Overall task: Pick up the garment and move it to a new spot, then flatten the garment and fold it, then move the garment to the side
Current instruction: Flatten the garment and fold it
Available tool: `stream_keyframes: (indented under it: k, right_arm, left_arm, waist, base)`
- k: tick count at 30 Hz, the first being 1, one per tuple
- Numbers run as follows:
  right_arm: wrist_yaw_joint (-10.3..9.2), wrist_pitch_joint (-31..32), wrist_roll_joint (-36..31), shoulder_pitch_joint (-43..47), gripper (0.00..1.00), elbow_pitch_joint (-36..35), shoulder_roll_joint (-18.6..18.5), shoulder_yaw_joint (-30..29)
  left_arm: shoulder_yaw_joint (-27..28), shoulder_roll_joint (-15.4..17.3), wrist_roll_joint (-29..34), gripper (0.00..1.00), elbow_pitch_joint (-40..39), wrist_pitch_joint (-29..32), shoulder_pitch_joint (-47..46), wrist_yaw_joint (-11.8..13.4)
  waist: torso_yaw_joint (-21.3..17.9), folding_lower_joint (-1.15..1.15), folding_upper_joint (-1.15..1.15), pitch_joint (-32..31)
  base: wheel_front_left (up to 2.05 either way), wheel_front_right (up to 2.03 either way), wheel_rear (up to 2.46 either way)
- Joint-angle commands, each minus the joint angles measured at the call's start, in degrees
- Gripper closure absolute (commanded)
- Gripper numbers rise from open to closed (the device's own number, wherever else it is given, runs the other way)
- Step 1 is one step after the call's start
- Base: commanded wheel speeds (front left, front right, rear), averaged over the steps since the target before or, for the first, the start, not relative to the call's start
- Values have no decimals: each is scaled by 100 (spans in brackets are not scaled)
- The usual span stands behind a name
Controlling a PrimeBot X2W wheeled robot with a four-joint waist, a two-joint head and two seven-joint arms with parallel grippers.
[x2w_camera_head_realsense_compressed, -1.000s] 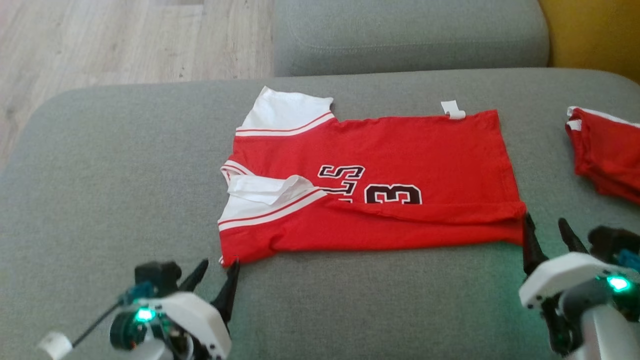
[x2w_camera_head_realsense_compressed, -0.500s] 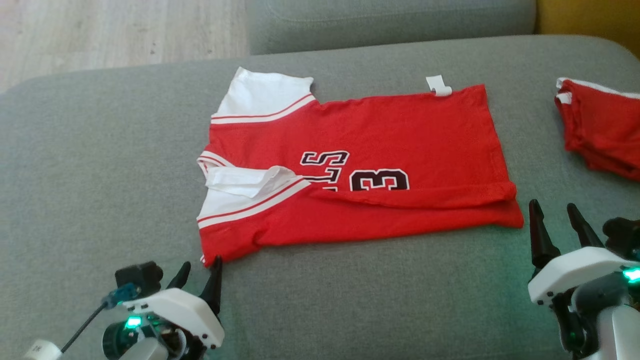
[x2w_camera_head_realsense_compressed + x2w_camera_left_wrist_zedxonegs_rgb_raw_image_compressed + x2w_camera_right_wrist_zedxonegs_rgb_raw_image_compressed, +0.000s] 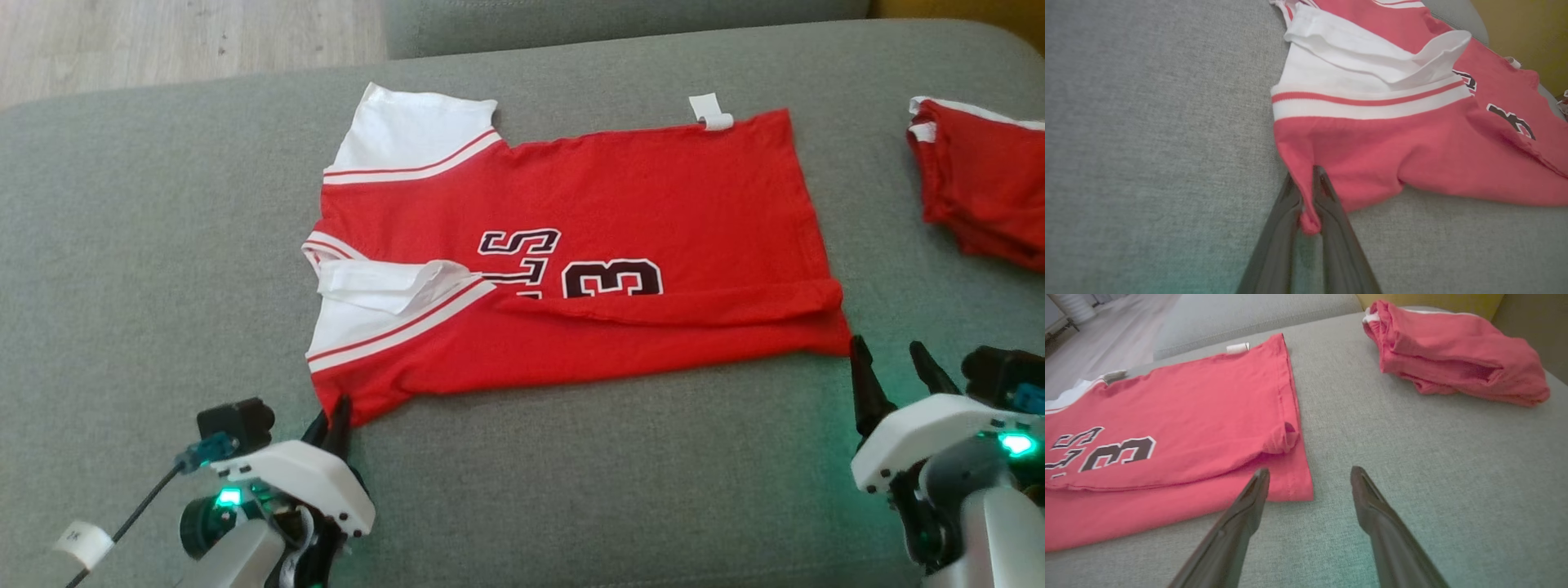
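Partly folded red jersey [image 3: 620, 188], black "3" [image 3: 612, 279], white label [image 3: 710, 112]

A broad grey seat cushion [image 3: 571, 490] spreads across the head view. Its weave is coarse and even, and its far edge is rounded. At 12 o'clock a second grey cushion [image 3: 620, 24] sits just behind it. Pale wood-plank floor [image 3: 163, 41] lies at 10 to 11 o'clock. A mustard-yellow surface [image 3: 963, 6] edges in at 1 o'clock. The light is soft and flat, with a faint green tint on the fabric at 5 and 7 o'clock.
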Motion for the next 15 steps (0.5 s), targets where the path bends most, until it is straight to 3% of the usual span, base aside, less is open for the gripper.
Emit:
stream_keyframes:
  k: [1, 12, 13, 15]
  right_arm:
    - [39, 17, -24, -293, 0, -91, -43, 87]
    - [39, 111, 133, -1071, 2, 1544, -43, -196]
    - [39, 139, 154, -1113, 19, 1666, -43, -188]
    - [39, 182, 256, -1177, 68, 1880, -43, -171]
  left_arm:
    - [186, 81, -6, 100, -88, -27, -245, -34]
    - [170, 164, 111, 100, -346, -187, -291, -43]
    - [167, 172, 119, 100, -380, -191, -290, -36]
    - [171, 191, 126, 100, -451, -208, -281, -25]
  waist:
    - [15, 0, 0, 16]
    - [257, 0, 0, 132]
    - [281, 0, 0, 134]
    - [316, 0, 0, 126]
  base:
    - [0, 0, 0]
    - [0, 0, 0]
    - [0, 0, 0]
    - [0, 0, 0]
